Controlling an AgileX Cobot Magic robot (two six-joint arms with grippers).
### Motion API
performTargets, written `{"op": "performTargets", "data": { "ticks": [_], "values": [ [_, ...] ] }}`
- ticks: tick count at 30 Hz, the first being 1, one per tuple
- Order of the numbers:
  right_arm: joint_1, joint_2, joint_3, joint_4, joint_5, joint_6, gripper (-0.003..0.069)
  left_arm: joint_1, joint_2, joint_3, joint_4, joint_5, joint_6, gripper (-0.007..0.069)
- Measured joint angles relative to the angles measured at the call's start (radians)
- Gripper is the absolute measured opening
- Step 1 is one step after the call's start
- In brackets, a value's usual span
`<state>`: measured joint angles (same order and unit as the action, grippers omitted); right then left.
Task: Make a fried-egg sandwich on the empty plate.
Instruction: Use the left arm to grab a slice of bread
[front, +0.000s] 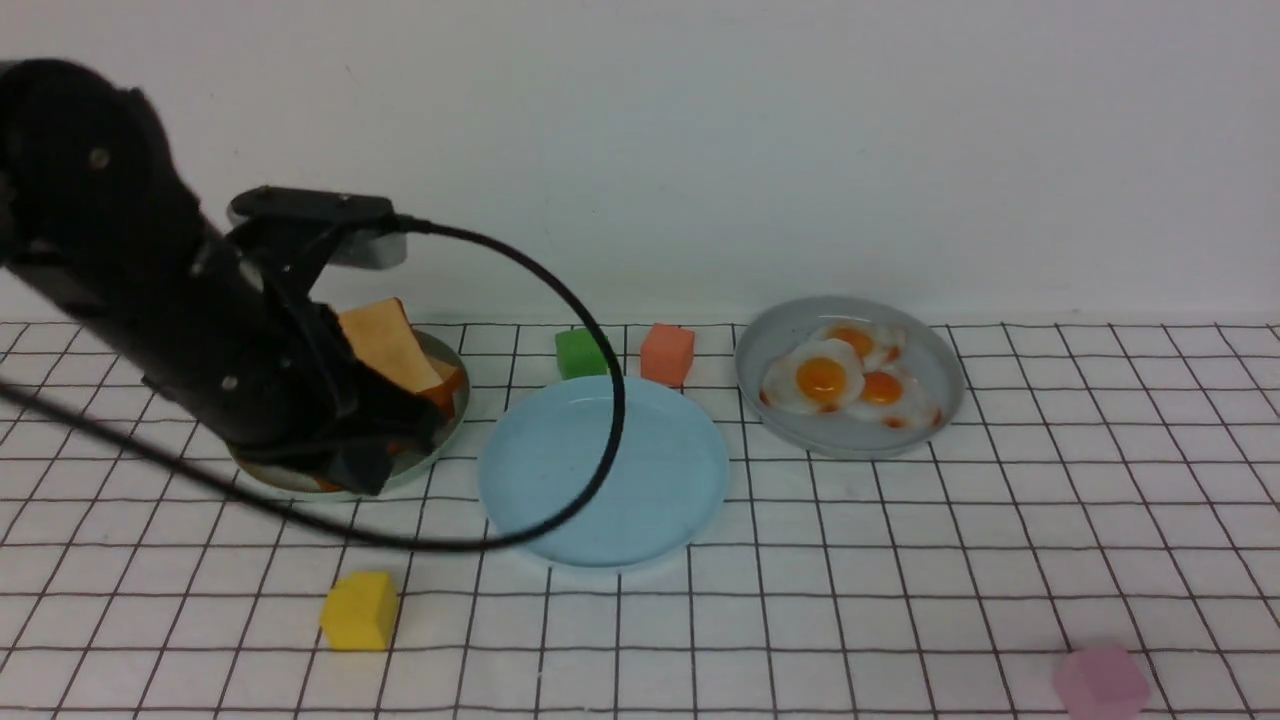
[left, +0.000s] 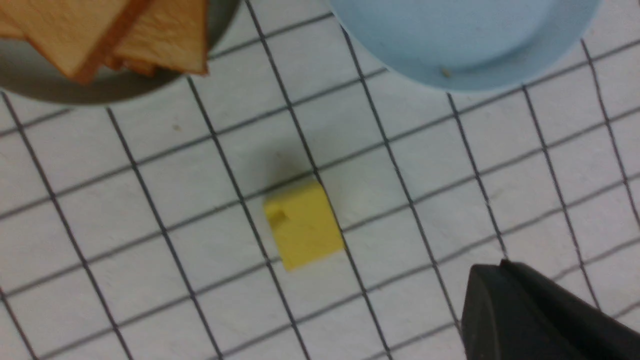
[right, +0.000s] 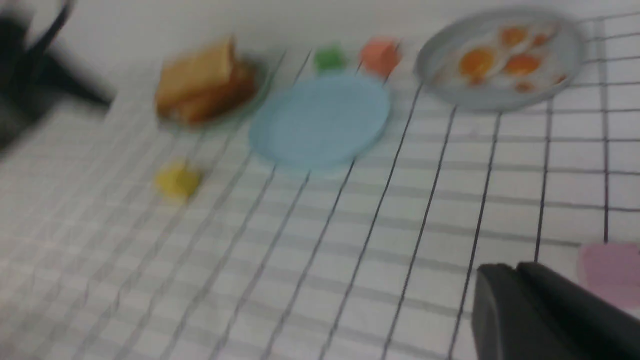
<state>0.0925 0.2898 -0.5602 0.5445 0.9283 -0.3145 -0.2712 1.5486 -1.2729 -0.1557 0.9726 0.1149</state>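
Observation:
The empty plate (front: 655, 470), light blue, lies mid-table with a black cable crossing it; its rim (left: 465, 75) shows in the left wrist view. Toast slices (front: 388, 345) are stacked on a grey-green plate (front: 452, 418) to its left. My left gripper (front: 365, 475) hangs shut over that plate's near edge with nothing in it, its fingertips (left: 492, 272) pressed together. The fried egg (front: 820, 378) lies with two smaller eggs on a grey plate (front: 762, 345) to the right. My right gripper (right: 515, 267) is shut and empty, beside a pink cube (right: 610, 272). No fried-egg sandwich is in view.
A yellow cube (front: 360, 610) sits near the front left. A green cube (front: 580, 352) and an orange-red cube (front: 667, 353) stand behind the blue plate. The pink cube (front: 1100, 682) is at the front right. A white wall backs the table.

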Motion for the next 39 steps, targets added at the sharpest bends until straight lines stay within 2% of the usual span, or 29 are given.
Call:
{"op": "performTargets", "data": {
  "ticks": [5, 11, 15, 21, 24, 30, 39],
  "values": [
    [0.128, 0.164, -0.252, -0.127, 0.172, 0.027, -0.0009, 0.092, 0.16, -0.143, 0.01, -0.002, 0.1, -0.0013],
    [0.27, 0.244, -0.343, -0.202, 0.217, 0.052, 0.0003, 0.156, 0.3, -0.266, 0.054, -0.015, 0.174, 0.0014],
    [0.293, 0.267, -0.343, -0.212, 0.221, 0.053, 0.0006, 0.166, 0.363, -0.291, 0.077, -0.042, 0.257, 0.0116],
    [0.293, 0.269, -0.343, -0.222, 0.221, 0.04, 0.0008, 0.162, 0.437, -0.292, 0.085, -0.195, 0.41, 0.0358],
    [0.293, 0.269, -0.343, -0.231, 0.218, 0.03, 0.001, 0.155, 0.461, -0.294, 0.088, -0.225, 0.472, 0.0404],
    [0.294, 0.269, -0.343, -0.236, 0.216, 0.028, 0.0014, 0.145, 0.501, -0.309, 0.135, -0.267, 0.564, 0.0395],
    [0.295, 0.269, -0.342, -0.246, 0.225, 0.027, 0.002, 0.124, 0.486, -0.311, 0.176, -0.261, 0.556, 0.0304]
  ]
}}
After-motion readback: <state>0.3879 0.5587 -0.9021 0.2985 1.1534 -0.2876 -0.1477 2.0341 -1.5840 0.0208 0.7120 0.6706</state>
